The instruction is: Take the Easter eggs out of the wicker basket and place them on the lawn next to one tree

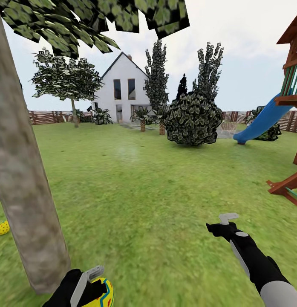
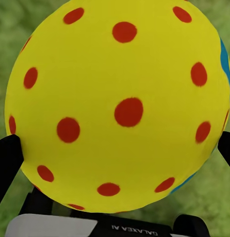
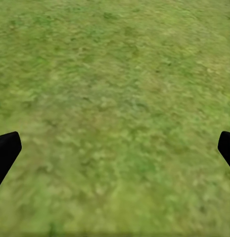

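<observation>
1. While the left gripper [image 1: 93, 285] is pinching a yellow egg [image 1: 101, 294] with red dots just beside the foot of the tree [image 1: 24, 179], the robot is facing across the lawn [image 1: 157, 179] toward the white house [image 1: 120, 96]. In the left wrist view the red-dotted egg [image 2: 117, 106] is sitting between the two dark fingers [image 2: 7, 158], over grass.

2. A second egg [image 1: 1, 227], yellow with dark dots, is lying on the grass on the far side of the trunk, near its base. The third egg and the wicker basket cannot be placed from these views.

3. The right gripper [image 1: 220, 224] is hovering over bare grass, well apart from the tree. Its fingers [image 3: 6, 150] are standing spread, with nothing between them.

4. Judged step: the held egg is being brought to the trunk for placement.

5. Risks from here:
   a. Releasing from height is likely to let the round egg roll away from the tree.
   b. Swinging the left arm toward the trunk is likely to knock the gripper against the bark and dislodge the egg.
   c. Moving the base near the trunk risks nudging the egg lying on the grass.
   d. Opening the fingers unevenly could flick the egg sideways.
</observation>
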